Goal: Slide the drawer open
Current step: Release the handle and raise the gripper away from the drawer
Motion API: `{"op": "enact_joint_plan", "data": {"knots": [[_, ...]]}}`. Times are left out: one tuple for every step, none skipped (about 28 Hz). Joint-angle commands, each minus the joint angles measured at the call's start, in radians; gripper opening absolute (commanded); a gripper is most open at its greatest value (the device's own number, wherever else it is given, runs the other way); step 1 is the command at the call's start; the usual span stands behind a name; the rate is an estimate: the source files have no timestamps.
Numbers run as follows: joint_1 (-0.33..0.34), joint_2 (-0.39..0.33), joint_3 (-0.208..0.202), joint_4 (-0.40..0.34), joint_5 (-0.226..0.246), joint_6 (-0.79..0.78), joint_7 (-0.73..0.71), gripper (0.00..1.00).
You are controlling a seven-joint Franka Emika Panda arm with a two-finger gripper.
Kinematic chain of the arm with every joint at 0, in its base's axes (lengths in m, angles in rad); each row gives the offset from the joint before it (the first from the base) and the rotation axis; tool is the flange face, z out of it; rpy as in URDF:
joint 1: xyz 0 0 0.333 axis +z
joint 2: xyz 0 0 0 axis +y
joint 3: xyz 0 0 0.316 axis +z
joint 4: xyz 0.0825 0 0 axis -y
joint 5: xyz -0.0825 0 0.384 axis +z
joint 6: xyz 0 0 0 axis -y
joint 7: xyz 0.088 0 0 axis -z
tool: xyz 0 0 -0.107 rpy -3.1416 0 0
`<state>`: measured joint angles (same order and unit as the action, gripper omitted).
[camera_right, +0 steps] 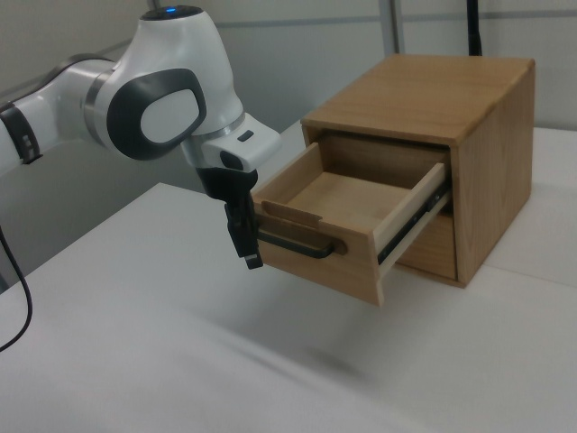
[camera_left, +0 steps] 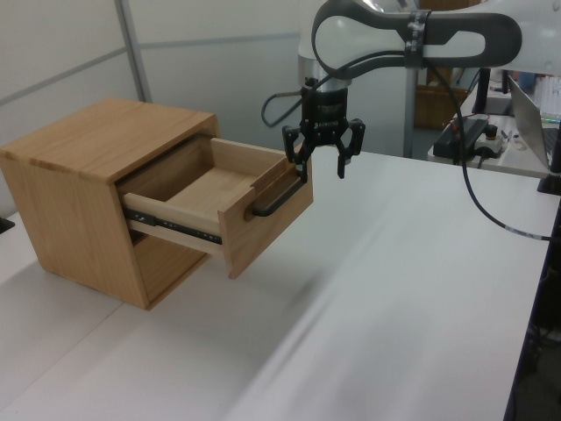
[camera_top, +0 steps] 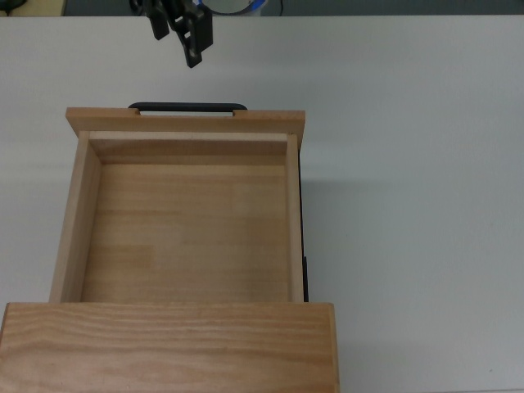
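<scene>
arm: cut off by the top view's upper edge above the black two-finger gripper (camera_top: 182,37)
grained wooden cabinet (camera_top: 168,348): cropped by the top view's lower edge

Arm (camera_right: 162,99): glossy white rounded shells, dark grey joint covers, small blue light on top. Black wrist section. Gripper (camera_left: 323,162): black, two slim fingers (camera_left: 341,158). Black cable (camera_left: 491,206) loops from wrist, trails along arm.

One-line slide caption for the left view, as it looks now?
Drawer pulled out of the wooden cabinet; open gripper hangs clear of the black handle.
</scene>
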<state>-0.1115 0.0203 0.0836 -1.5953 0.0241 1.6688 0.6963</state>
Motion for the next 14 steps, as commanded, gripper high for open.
{"op": "enact_joint_plan", "data": {"knots": [[0.009,-0.003,-0.001,0.009,0.008,-0.078,-0.24,1.0],[0.009,-0.003,-0.001,0.009,0.008,-0.089,-0.274,1.0],[0.009,-0.003,-0.001,0.008,0.008,-0.099,-0.308,1.0],[0.009,-0.003,-0.001,0.009,0.008,-0.107,-0.337,1.0],[0.009,-0.003,-0.001,0.009,0.007,-0.113,-0.368,1.0],[0.009,-0.002,-0.002,0.008,0.004,-0.126,-0.435,1.0],[0.009,-0.002,-0.001,0.008,-0.001,-0.133,-0.476,1.0],[0.009,-0.002,-0.002,0.006,-0.007,-0.141,-0.518,1.0],[0.007,-0.002,-0.004,0.006,-0.012,-0.153,-0.562,1.0],[0.007,-0.002,-0.007,0.006,-0.016,-0.168,-0.602,1.0],[0.003,0.0,-0.01,0.008,-0.021,-0.19,-0.671,1.0],[0.003,0.0,-0.012,0.008,-0.023,-0.198,-0.698,1.0],[0.003,0.001,-0.012,0.008,-0.024,-0.199,-0.721,1.0],[0.001,0.003,-0.012,0.008,-0.03,-0.199,-0.738,1.0]]}}
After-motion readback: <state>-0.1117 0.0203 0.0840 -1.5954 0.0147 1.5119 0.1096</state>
